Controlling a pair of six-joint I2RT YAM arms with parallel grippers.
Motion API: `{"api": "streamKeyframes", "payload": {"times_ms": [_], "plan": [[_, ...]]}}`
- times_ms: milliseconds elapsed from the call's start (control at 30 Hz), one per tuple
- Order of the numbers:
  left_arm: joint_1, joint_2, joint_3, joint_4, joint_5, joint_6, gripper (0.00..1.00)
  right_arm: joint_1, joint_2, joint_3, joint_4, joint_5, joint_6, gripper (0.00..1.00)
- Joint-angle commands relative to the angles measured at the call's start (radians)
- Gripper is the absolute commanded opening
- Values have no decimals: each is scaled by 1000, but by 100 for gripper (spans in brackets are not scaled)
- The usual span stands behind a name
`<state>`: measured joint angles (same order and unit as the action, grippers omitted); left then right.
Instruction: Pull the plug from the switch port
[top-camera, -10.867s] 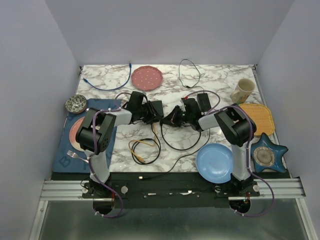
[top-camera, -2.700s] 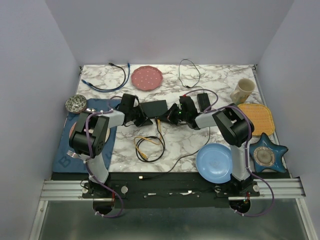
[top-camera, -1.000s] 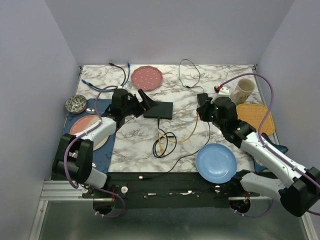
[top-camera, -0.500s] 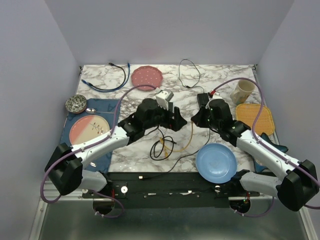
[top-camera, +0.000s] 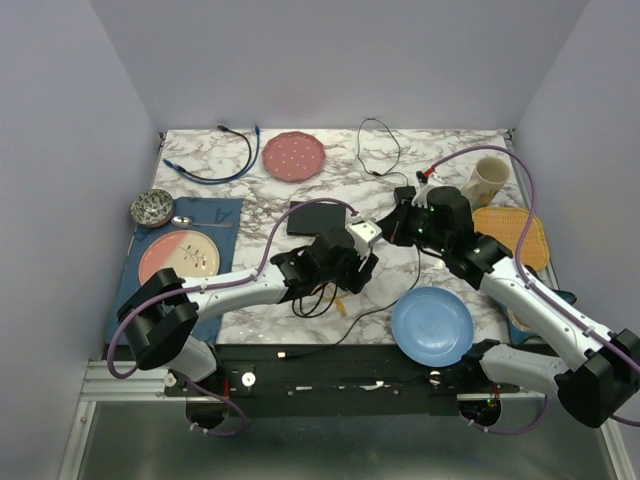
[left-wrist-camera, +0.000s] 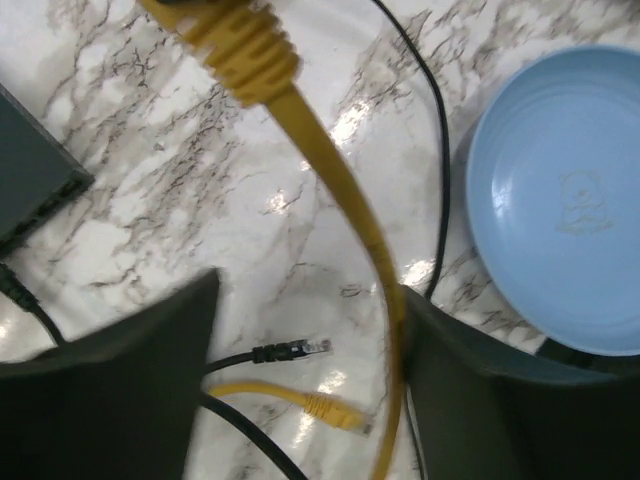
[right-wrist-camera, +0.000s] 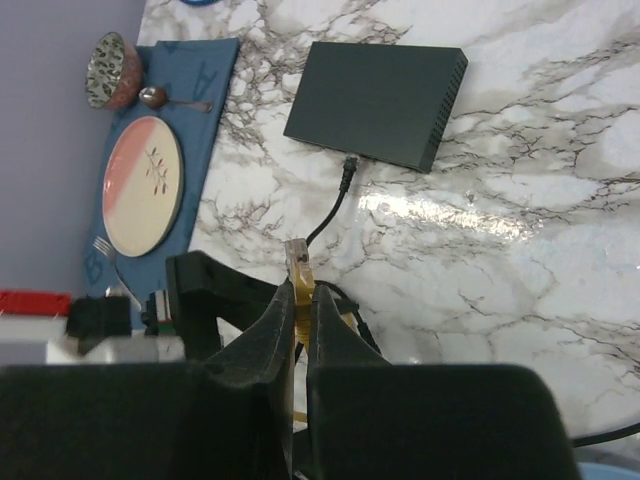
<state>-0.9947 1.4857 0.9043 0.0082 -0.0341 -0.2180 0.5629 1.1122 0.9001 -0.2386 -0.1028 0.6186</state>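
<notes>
The switch (top-camera: 318, 218) is a flat black box on the marble, also in the right wrist view (right-wrist-camera: 380, 98). A thin black cable's plug (right-wrist-camera: 347, 170) meets its near long edge; I cannot tell if it is seated. My right gripper (top-camera: 392, 229) is shut on a yellow cable's plug (right-wrist-camera: 299, 262), held in the air to the right of the switch (right-wrist-camera: 300, 300). The yellow cable (left-wrist-camera: 330, 180) hangs down between the fingers of my open left gripper (left-wrist-camera: 305, 400), which hovers low in front of the switch (top-camera: 340, 282). A switch corner (left-wrist-camera: 30, 170) shows at left.
A loose black plug (left-wrist-camera: 292, 350) and a loose yellow plug (left-wrist-camera: 335, 412) lie under the left gripper among coiled cables (top-camera: 315, 300). A blue plate (top-camera: 432, 325) sits near right. A pink plate (top-camera: 294, 155), mug (top-camera: 487, 180), yellow mat (top-camera: 518, 232) and place setting (top-camera: 180, 255) ring the table.
My left gripper has moved from over the switch toward the near edge, uncovering the switch. My right gripper, still holding the yellow plug, rose and moved right.
</notes>
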Motion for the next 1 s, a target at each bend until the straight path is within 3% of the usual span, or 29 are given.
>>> {"api": "streamKeyframes", "payload": {"times_ms": [0, 33, 133, 167, 300, 533, 733, 967], "plan": [[-7, 15, 22, -1, 16, 29, 47, 2, -35, 37, -42, -26, 12, 1], [-7, 13, 25, -1, 20, 23, 26, 2, -40, 36, -41, -18, 13, 1], [-7, -11, 16, 27, 83, 0, 4, 2, -74, 26, -41, 23, 21, 28], [-7, -21, 12, 41, 109, -7, 1, 2, -86, 20, -34, 59, 24, 38], [-7, -47, 10, 154, 272, -84, 0, 2, -167, -26, -1, 167, 32, 48], [5, -68, 67, 374, 537, -277, 0, 2, -233, -101, 4, 302, 49, 49], [73, -97, 131, 437, 622, -376, 0, 2, -321, -158, 5, 400, 66, 49], [246, -113, 287, 406, 665, -440, 0, 2, -338, -199, 7, 431, 38, 54]]}}
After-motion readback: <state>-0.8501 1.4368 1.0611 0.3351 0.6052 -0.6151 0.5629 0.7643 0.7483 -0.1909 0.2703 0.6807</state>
